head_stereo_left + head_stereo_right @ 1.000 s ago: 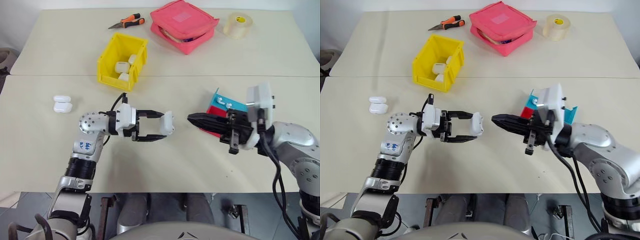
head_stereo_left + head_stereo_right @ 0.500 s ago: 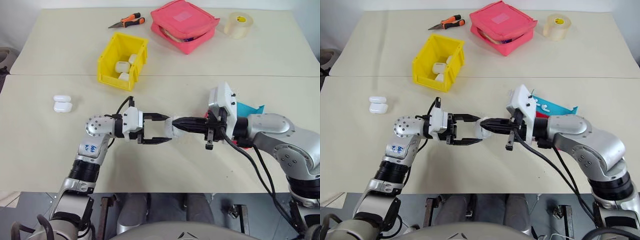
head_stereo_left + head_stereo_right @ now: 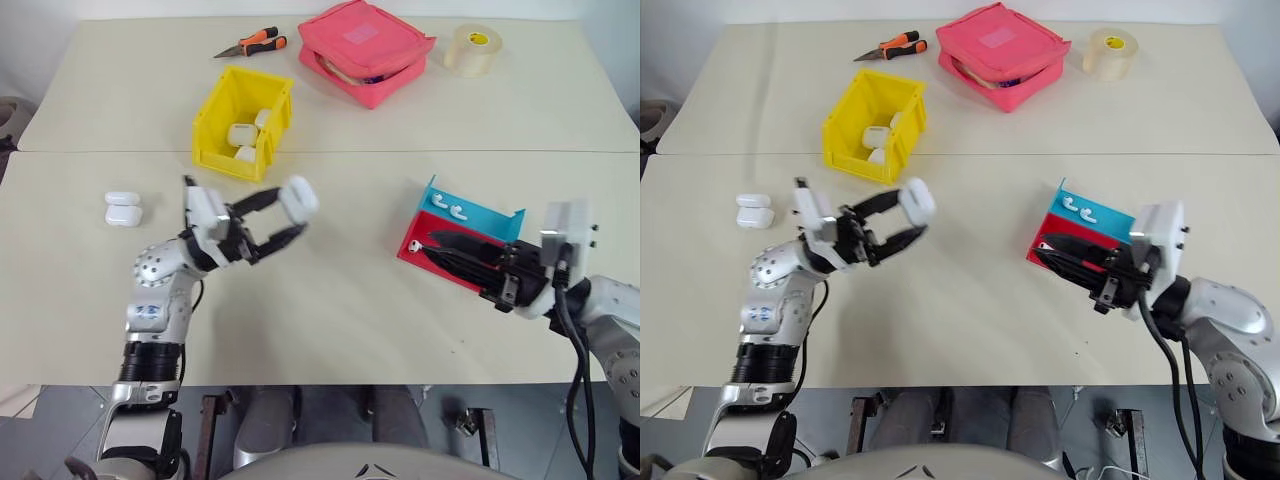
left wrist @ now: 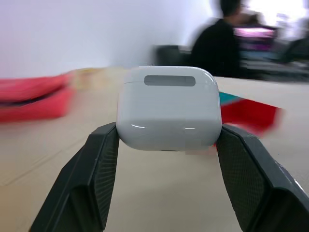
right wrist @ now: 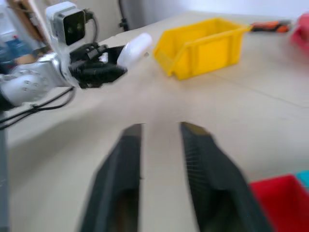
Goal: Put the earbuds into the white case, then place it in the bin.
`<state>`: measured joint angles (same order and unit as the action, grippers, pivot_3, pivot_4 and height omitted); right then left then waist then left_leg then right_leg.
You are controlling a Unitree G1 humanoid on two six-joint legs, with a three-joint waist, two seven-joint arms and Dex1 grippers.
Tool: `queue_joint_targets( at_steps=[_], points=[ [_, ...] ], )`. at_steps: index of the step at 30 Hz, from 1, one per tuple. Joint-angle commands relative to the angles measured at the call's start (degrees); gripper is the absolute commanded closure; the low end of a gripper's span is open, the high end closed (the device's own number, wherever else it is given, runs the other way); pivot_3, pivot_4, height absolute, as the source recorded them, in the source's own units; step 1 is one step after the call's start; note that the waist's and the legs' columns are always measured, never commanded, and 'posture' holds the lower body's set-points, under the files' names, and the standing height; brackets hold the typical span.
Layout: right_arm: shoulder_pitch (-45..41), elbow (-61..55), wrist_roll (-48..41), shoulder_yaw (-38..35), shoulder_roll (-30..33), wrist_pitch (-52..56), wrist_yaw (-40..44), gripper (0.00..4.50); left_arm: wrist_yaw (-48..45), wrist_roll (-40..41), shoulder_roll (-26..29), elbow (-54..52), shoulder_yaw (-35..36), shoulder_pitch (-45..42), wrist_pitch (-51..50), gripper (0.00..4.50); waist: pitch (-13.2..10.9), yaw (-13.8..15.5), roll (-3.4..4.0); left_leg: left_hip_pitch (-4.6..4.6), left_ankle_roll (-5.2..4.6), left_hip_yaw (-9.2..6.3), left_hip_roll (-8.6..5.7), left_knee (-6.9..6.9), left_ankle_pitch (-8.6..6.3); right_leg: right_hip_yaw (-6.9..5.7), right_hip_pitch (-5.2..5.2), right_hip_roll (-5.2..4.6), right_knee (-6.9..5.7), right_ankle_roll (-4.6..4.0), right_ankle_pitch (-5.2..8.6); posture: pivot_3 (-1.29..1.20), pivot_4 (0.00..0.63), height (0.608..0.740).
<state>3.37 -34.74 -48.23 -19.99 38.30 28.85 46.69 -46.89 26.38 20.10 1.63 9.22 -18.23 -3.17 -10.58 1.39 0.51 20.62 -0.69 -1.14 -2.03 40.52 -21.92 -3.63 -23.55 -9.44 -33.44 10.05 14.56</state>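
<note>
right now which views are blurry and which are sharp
Left wrist view: the white case between the hand's fingers is sharp, while the background behind it is smeared. Right wrist view: soft all over, the two fingers most blurred, the bin fairly clear. Both eye views: evenly lit, crisp across the table, only soft shadows.

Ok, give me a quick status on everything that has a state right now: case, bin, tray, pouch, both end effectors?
Glossy white plastic earbud case: lid closed, held above the table.
Left end effector: shut on that case.
Right end effector: open, empty, over the tray.
Bright yellow plastic bin: upright, white cases inside.
Red and teal tray: three white earbuds inside.
Pink fabric zip pouch: partly unzipped.
One spare white case: open, on the table.
</note>
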Motion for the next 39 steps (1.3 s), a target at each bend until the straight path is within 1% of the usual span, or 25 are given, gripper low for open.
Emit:
queue_joint_targets(
  at_steps=[1,2,4,6,7,10,12,16,18,21,25,27,28,30,31,34,36,39],
  points=[
    [0.8,-2.5,2.9,-2.2,-2.2,-7.1,-0.2,1.85,7.8,1.8,0.1,-5.9,3.7,1.3,-4.3,1.79,0.0,0.0,0.0,-0.01,0.01,0.0,0.0,0.0,0.0,0.01,0.0,0.0,-0.01,0.0,0.0,0.0,0.15,0.74],
    [1.3,-2.2,5.2,-2.1,-3.2,-9.6,-0.4,1.54,9.6,1.6,0.1,-7.0,4.4,1.9,-5.4,1.79,0.0,0.1,-0.01,-0.04,0.01,0.01,0.0,0.0,0.0,0.03,0.0,0.0,-0.03,0.0,0.0,0.0,0.15,0.74],
    [3.8,-1.4,10.7,-1.0,-4.4,-14.7,0.2,0.82,17.4,2.8,-1.0,-8.6,7.9,1.6,-9.5,1.79,0.0,0.3,-0.03,-0.05,0.02,-0.01,-0.02,0.0,0.0,0.03,0.03,0.0,-0.03,0.0,0.0,0.0,0.15,0.74],
    [5.8,-1.2,11.7,-0.5,-5.3,-15.9,0.2,0.12,24.9,2.3,-1.2,-9.1,10.4,0.2,-13.9,1.79,0.0,0.2,-0.05,-0.05,0.02,-0.04,-0.04,0.0,0.0,0.04,0.04,0.0,-0.03,0.0,0.0,0.0,0.15,0.74],
    [5.8,-0.8,11.9,-0.2,-6.2,-16.4,-0.6,0.05,26.0,-0.2,0.3,-6.3,10.3,-2.1,-13.0,1.79,0.0,0.1,-0.05,-0.05,0.03,-0.02,-0.04,0.0,-0.01,0.06,0.03,0.0,-0.03,0.0,0.0,0.0,0.15,0.74],
    [4.7,0.6,13.5,1.0,-7.2,-17.8,-1.6,0.05,27.9,-3.3,2.4,2.2,9.8,-9.6,-12.2,1.79,0.0,0.2,-0.12,-0.09,0.07,0.01,-0.03,0.0,0.02,0.06,0.03,0.03,-0.07,0.0,0.0,0.0,0.15,0.74],
    [3.4,1.4,14.3,1.8,-7.6,-18.4,-2.3,0.05,30.0,-5.2,1.7,10.1,8.6,-16.0,-11.3,1.79,0.0,0.4,-0.12,-0.14,0.08,0.01,-0.05,0.0,0.03,0.06,0.08,0.03,-0.09,0.0,0.0,0.0,0.15,0.74],
    [2.2,1.6,16.4,4.4,-7.6,-18.9,-2.5,0.05,28.8,-8.7,-0.4,22.5,5.5,-25.4,-5.2,1.79,0.0,0.3,-0.19,-0.2,0.06,0.04,-0.11,-0.13,0.03,0.05,0.09,0.02,-0.07,0.0,0.0,0.0,0.15,0.74],
    [1.5,1.5,16.4,4.6,-7.7,-18.9,-3.3,0.05,28.3,-9.3,-0.9,26.7,5.1,-28.9,-3.3,1.79,0.0,0.1,-0.22,-0.21,0.05,0.12,-0.1,-0.29,0.03,-0.07,0.05,0.01,0.03,0.0,0.0,0.0,0.15,0.74],
    [1.0,1.3,16.3,4.6,-7.5,-18.7,-4.0,0.05,27.2,-9.6,-0.4,29.8,4.6,-30.9,-3.7,1.79,0.0,-0.5,-0.27,-0.23,0.05,0.23,-0.06,-0.44,0.02,-0.28,-0.07,-0.01,0.05,0.0,0.0,0.0,0.15,0.74],
    [0.5,0.7,16.1,4.7,-7.3,-18.4,-4.8,0.05,26.1,-9.9,0.3,30.0,4.1,-31.0,-4.8,1.79,0.0,-1.1,-0.27,-0.27,0.05,0.31,0.02,-0.45,0.03,-0.37,-0.07,-0.01,0.03,0.0,0.0,0.0,0.15,0.74],
    [0.3,0.5,15.9,4.6,-7.1,-18.2,-5.1,0.0,25.6,-9.2,0.5,28.5,4.5,-30.6,-5.6,1.03,0.0,-1.1,-0.28,-0.28,0.06,0.31,0.03,-0.38,0.03,-0.37,-0.04,-0.01,0.0,0.0,0.0,0.0,0.15,0.74],
    [0.2,0.4,15.8,4.5,-7.0,-18.1,-5.1,0.0,25.1,-9.3,0.8,27.6,4.4,-30.2,-5.3,0.8,0.0,-1.1,-0.28,-0.28,0.06,0.3,0.03,-0.36,0.03,-0.37,-0.04,-0.01,-0.02,0.0,0.0,0.0,0.15,0.74],
    [0.2,0.4,15.5,4.2,-6.6,-18.0,-4.8,0.0,23.5,-8.4,1.3,25.1,4.3,-29.0,-6.5,0.14,0.0,-1.1,-0.28,-0.29,0.07,0.3,0.04,-0.36,0.03,-0.37,-0.04,-0.01,-0.03,0.0,0.0,0.0,0.15,0.74],
    [0.2,0.6,15.4,4.1,-6.3,-17.9,-4.6,0.0,23.4,-8.5,1.7,24.0,4.3,-28.3,-7.2,0.04,0.0,-1.1,-0.28,-0.3,0.07,0.3,0.04,-0.36,0.03,-0.37,-0.04,-0.01,-0.03,0.0,0.0,0.0,0.15,0.74],
    [0.3,1.1,14.9,3.4,-5.3,-17.7,-3.7,0.0,20.8,-7.2,3.1,19.3,4.3,-25.4,-9.8,0.04,0.0,-1.1,-0.27,-0.29,0.07,0.29,0.02,-0.36,0.03,-0.37,-0.04,-0.04,-0.02,0.0,0.0,0.0,0.15,0.74],
    [0.4,1.6,14.3,3.1,-4.5,-17.5,-3.0,0.0,19.1,-7.4,4.3,16.2,3.9,-22.9,-9.5,0.04,0.0,-1.2,-0.27,-0.3,0.07,0.29,0.02,-0.37,0.03,-0.37,-0.04,-0.05,-0.02,0.0,0.0,0.0,0.15,0.74],
    [0.5,2.4,13.8,2.8,-3.3,-17.3,-1.9,0.0,12.7,-6.8,7.4,10.3,2.7,-18.0,-9.1,0.04,0.0,-1.3,-0.27,-0.31,0.07,0.28,0.04,-0.37,0.03,-0.37,-0.04,-0.05,-0.03,-0.01,0.0,0.0,0.15,0.74]
  ],
)
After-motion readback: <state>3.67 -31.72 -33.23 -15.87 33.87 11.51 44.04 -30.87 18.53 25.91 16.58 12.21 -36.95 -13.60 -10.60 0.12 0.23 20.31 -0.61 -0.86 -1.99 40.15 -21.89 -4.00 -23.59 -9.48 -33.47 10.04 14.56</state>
